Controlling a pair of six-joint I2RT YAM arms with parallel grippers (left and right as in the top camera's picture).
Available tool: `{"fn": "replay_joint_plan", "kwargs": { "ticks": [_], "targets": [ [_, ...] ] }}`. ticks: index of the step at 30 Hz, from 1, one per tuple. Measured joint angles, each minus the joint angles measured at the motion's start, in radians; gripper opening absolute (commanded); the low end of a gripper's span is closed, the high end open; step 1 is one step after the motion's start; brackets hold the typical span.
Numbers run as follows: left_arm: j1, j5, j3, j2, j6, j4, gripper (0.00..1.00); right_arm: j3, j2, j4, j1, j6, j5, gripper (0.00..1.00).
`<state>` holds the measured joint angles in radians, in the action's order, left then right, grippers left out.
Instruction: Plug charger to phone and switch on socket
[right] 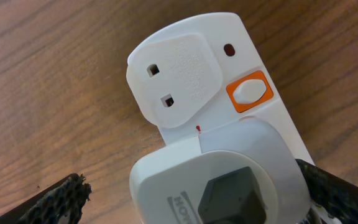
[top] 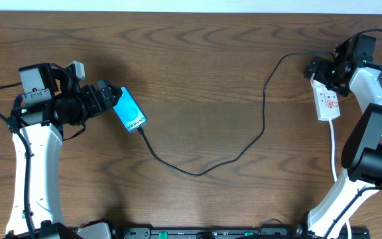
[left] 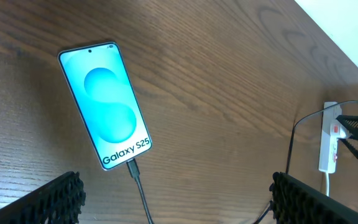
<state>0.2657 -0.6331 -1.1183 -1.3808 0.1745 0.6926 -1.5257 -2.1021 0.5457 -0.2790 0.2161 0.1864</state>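
Observation:
The phone (top: 130,112) lies on the table with its cyan screen up and reads "Galaxy S25" in the left wrist view (left: 104,106). The black charger cable (top: 197,173) has its tip in the phone's bottom edge (left: 133,168) and runs right and up to the socket (top: 327,101). My left gripper (top: 109,95) is open and empty just left of the phone, its fingers spread wide (left: 179,205). My right gripper (top: 322,70) is open over the socket's far end, its fingers either side of a white adapter (right: 222,180). The orange switch (right: 249,91) is beside an unused outlet (right: 173,81).
The socket's thick white cord (top: 335,149) runs down toward the right arm's base. The socket also shows far right in the left wrist view (left: 329,137). A pale wall edge borders the far side of the wooden table (top: 204,73).

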Motion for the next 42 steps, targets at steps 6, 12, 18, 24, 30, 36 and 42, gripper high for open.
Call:
{"fn": "replay_joint_plan", "kwargs": {
  "ticks": [6,12,18,24,30,36,42],
  "targets": [
    [0.000,0.000,0.000,0.000,0.000,0.000,0.95,-0.032,-0.008,0.041,0.000,0.000,0.000,0.99],
    [0.000,0.000,0.000,0.000,0.000,0.000,0.95,-0.042,-0.010,0.061,0.000,0.000,0.000,0.99],
    [0.000,0.000,0.000,0.000,0.000,0.000,0.95,-0.049,-0.010,0.076,0.000,-0.001,0.000,0.99],
    [0.000,0.000,0.000,0.000,0.000,0.000,0.95,-0.062,-0.013,0.103,0.000,-0.001,0.002,0.99],
    [0.000,0.000,0.000,0.000,0.000,0.000,0.95,-0.064,-0.014,0.124,-0.001,-0.006,0.008,0.99],
    [0.000,0.000,0.000,0.000,0.000,0.004,0.95,-0.064,-0.014,0.142,-0.001,-0.007,0.024,0.99],
    [0.000,0.000,0.000,0.000,0.000,0.004,0.95,-0.064,-0.014,0.142,-0.001,-0.007,0.026,0.99]
  ]
}}
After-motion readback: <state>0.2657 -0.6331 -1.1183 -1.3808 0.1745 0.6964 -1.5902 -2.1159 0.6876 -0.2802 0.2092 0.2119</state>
